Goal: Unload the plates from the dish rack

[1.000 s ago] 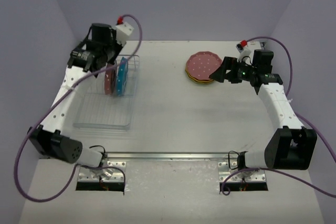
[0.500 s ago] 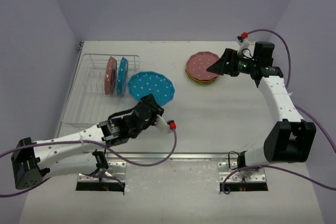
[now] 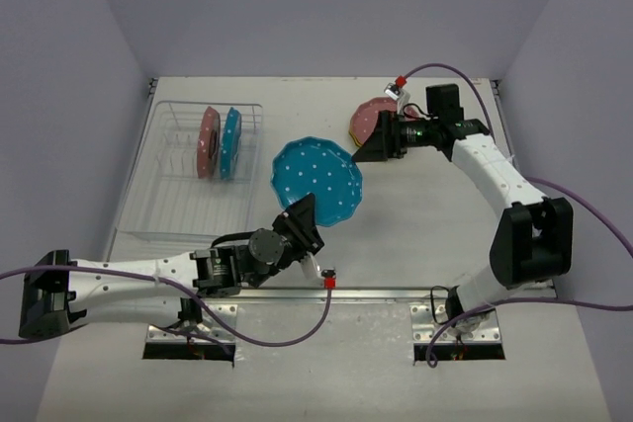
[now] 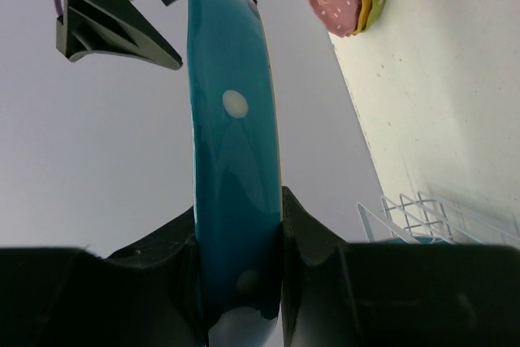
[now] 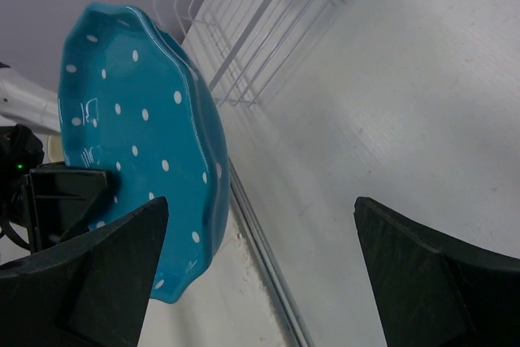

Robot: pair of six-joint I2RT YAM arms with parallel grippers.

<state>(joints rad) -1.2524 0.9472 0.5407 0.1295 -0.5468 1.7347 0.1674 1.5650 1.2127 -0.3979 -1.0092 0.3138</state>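
**Blue plate clear of the rack**

The dish rack (image 3: 168, 207) still holds two plates (image 3: 208, 142); your blue plate (image 3: 317, 181) has travelled further right of it, left fingers (image 4: 313, 258) clamped on its rim; right fingers (image 5: 422, 274), spread open, have swung in, likely for handover.
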